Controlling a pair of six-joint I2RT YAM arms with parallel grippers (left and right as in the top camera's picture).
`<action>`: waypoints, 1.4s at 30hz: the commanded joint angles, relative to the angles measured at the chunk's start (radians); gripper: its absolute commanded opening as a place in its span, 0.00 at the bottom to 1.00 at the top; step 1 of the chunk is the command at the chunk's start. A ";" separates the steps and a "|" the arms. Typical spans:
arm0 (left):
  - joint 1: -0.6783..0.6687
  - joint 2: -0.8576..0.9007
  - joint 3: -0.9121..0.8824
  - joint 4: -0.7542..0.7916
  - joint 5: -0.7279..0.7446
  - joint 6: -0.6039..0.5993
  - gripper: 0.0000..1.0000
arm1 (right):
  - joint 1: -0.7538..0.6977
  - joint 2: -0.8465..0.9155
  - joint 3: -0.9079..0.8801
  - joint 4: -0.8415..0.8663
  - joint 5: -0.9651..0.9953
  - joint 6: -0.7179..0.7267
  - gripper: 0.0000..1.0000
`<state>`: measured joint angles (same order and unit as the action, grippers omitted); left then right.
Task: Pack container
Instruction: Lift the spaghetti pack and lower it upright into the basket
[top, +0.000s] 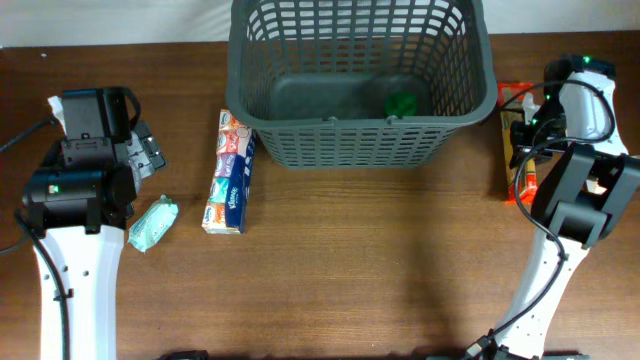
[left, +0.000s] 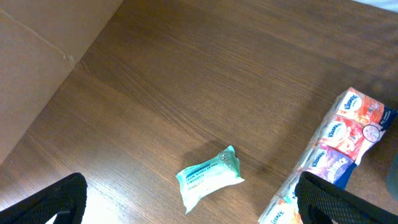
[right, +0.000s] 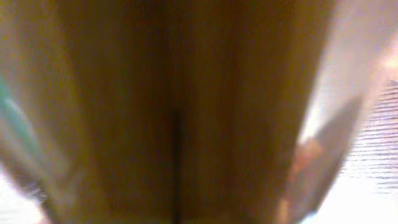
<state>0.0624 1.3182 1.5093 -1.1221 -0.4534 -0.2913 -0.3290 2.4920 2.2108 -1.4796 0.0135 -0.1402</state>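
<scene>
Left gripper (top: 148, 152), seen from overhead, sits well to the left of the basket (top: 360, 122) above bare table (top: 400, 260). From this height its jaws are too small to read. The dark grey basket stands at the far middle of the table, its far rim cut off by the top edge. Something small and green (top: 402, 103) lies on the basket floor near its right wall, but the lattice and shadow blur its shape. Just left of the basket lies a long tissue multipack (top: 230, 172), and further left of that a teal packet (top: 153, 222). Right gripper (top: 524, 128) is down just beyond the basket's right wall, over an orange packet (top: 524, 186). The arm covers part of that packet and hides the fingertips.

The left wrist camera shows the left gripper's two dark fingers (left: 56, 202) only at the bottom corners, spread wide apart with nothing between them. The teal packet (left: 209, 178) lies on the wood past them, and the tissue multipack (left: 339, 140) runs off the bottom edge. A paler surface (left: 37, 74) fills the upper left corner.

The right wrist camera is wholly out of focus, with brown-orange streaks and a pale patch on the right. Neither the fingers nor any object can be made out, so I cannot tell whether the right gripper is spread or closed on the orange packet.
</scene>
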 joint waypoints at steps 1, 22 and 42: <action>0.004 -0.015 0.014 -0.001 -0.007 0.000 1.00 | -0.027 0.032 0.183 -0.039 -0.028 0.100 0.04; 0.004 -0.015 0.014 -0.001 -0.007 0.000 1.00 | -0.016 -0.484 0.925 -0.028 -0.422 0.269 0.04; 0.004 -0.015 0.014 -0.001 -0.007 0.000 1.00 | 0.512 -0.266 0.584 0.159 -0.076 0.223 0.04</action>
<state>0.0624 1.3182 1.5093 -1.1221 -0.4534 -0.2913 0.1825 2.2124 2.8586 -1.3251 -0.1352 0.0921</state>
